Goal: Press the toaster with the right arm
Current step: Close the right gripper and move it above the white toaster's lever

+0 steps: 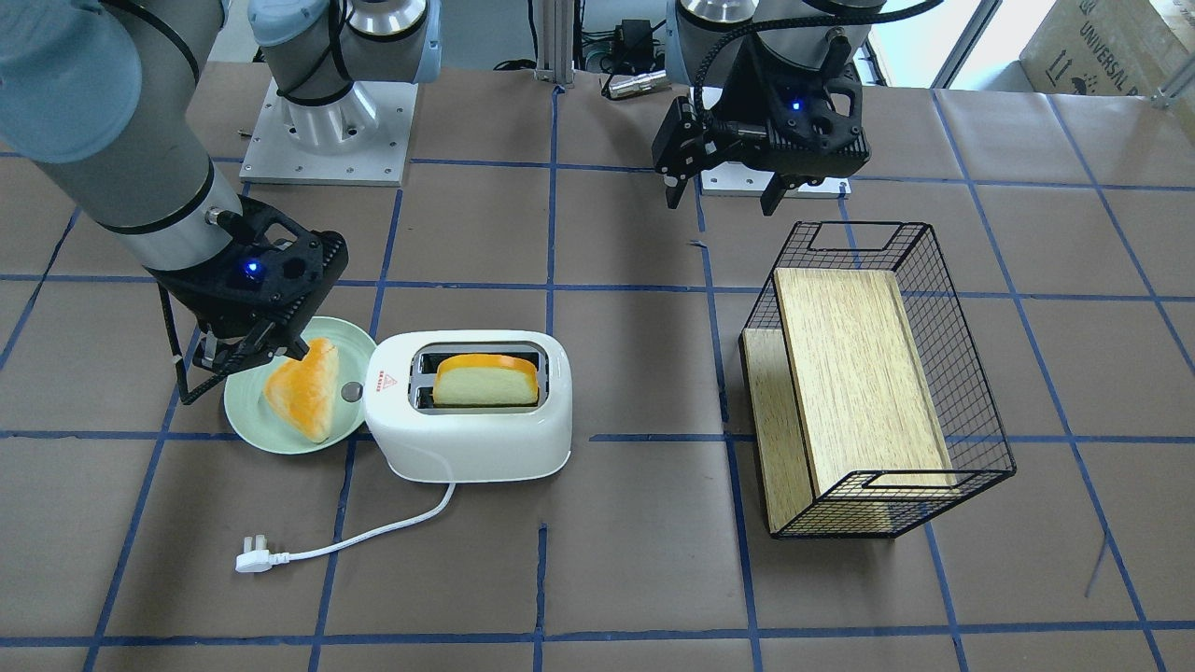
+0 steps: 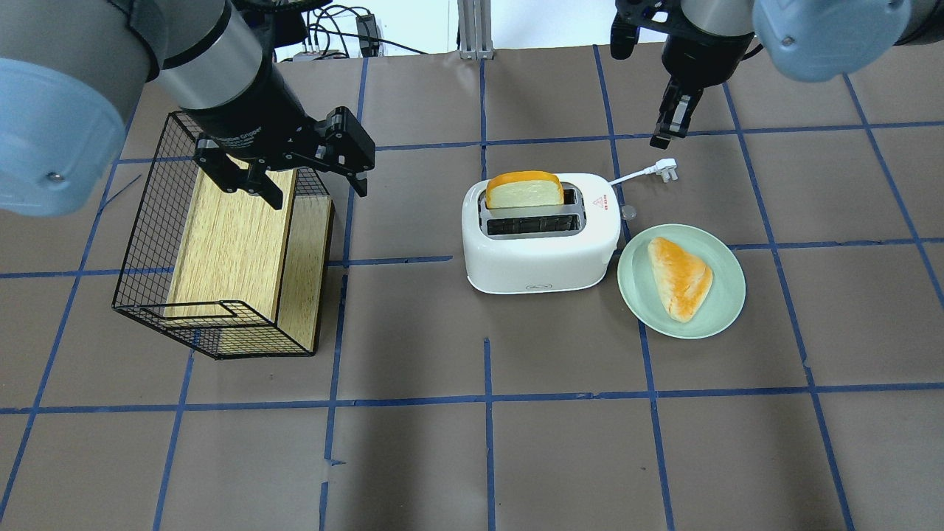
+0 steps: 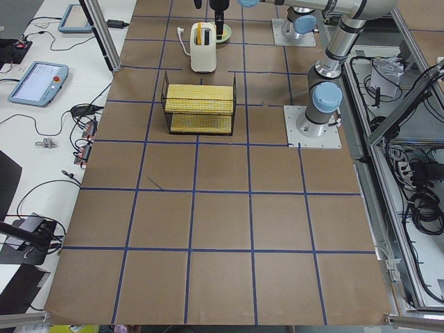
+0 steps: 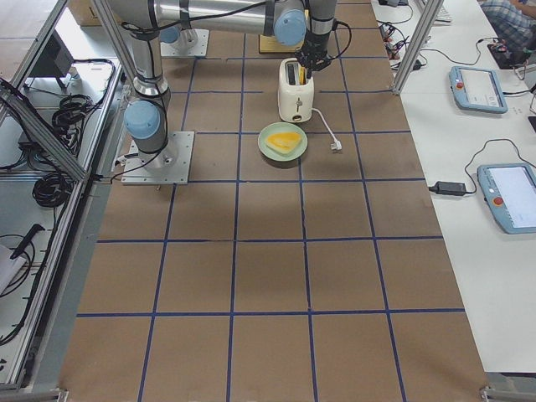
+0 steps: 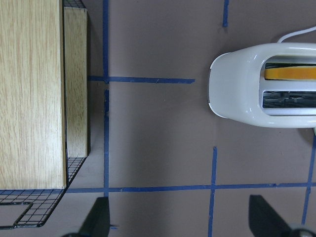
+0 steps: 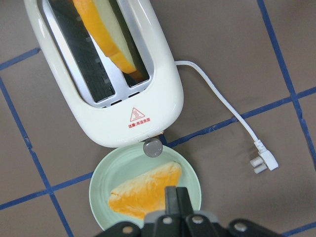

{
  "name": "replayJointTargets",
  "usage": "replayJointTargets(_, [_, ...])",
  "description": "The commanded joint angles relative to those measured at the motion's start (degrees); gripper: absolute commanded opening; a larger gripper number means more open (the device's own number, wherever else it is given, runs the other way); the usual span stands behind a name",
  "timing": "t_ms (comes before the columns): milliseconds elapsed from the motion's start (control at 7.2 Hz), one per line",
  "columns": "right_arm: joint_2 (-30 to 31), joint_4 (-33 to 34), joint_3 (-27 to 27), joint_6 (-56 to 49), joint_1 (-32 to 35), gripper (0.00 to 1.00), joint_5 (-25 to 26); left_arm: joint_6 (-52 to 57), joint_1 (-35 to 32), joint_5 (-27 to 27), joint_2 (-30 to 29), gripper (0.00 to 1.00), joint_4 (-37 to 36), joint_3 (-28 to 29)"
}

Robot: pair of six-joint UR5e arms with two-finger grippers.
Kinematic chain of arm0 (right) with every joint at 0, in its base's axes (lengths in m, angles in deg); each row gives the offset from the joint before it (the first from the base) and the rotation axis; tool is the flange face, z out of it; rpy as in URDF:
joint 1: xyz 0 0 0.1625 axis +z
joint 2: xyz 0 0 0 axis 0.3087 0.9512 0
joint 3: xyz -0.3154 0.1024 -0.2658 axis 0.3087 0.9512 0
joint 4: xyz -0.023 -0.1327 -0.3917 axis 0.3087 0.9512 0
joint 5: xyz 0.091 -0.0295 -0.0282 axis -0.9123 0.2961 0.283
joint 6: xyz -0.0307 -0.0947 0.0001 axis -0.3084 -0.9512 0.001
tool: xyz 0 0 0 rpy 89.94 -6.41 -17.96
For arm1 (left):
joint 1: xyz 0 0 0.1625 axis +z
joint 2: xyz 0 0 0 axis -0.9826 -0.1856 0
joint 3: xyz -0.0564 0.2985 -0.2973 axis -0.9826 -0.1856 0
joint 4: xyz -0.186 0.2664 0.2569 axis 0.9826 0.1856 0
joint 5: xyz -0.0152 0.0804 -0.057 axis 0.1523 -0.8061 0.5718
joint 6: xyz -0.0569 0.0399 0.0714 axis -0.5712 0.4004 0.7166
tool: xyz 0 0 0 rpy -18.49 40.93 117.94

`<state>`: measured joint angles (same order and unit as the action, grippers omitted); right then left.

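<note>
The white toaster (image 1: 467, 439) stands mid-table with a slice of toast (image 1: 485, 381) upright in one slot; it also shows in the overhead view (image 2: 542, 251) and the right wrist view (image 6: 98, 123). Its grey knob (image 6: 152, 147) is on the end that faces a green plate (image 1: 245, 422), and its cord ends in a loose plug (image 1: 254, 558). My right gripper (image 1: 245, 353) is shut and empty, and hangs above the plate beside the toaster's knob end, clear of the toaster. In the overhead view the right gripper (image 2: 670, 118) is beyond the plug. My left gripper (image 1: 719, 191) is open and empty, away from the toaster.
The green plate (image 2: 641, 295) holds a triangular piece of bread (image 2: 682, 276). A black wire basket (image 1: 971, 411) with a wooden board (image 1: 854, 373) in it stands near the left gripper (image 2: 310, 184). Brown paper with blue tape lines covers the table.
</note>
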<state>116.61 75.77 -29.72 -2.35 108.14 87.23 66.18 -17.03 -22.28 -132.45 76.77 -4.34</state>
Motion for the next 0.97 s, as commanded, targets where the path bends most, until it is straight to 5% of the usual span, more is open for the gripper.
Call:
replayJointTargets(0, [-0.03, 3.43, -2.4, -5.18, 0.19, 0.08, 0.59, 0.0, 0.0, 0.0, 0.0, 1.0, 0.0, 0.0])
replayJointTargets(833, [-0.64, 19.41, -15.84, -14.67, 0.81, 0.09, 1.47, 0.0, 0.0, 0.0, 0.0, 1.0, 0.0, 0.0])
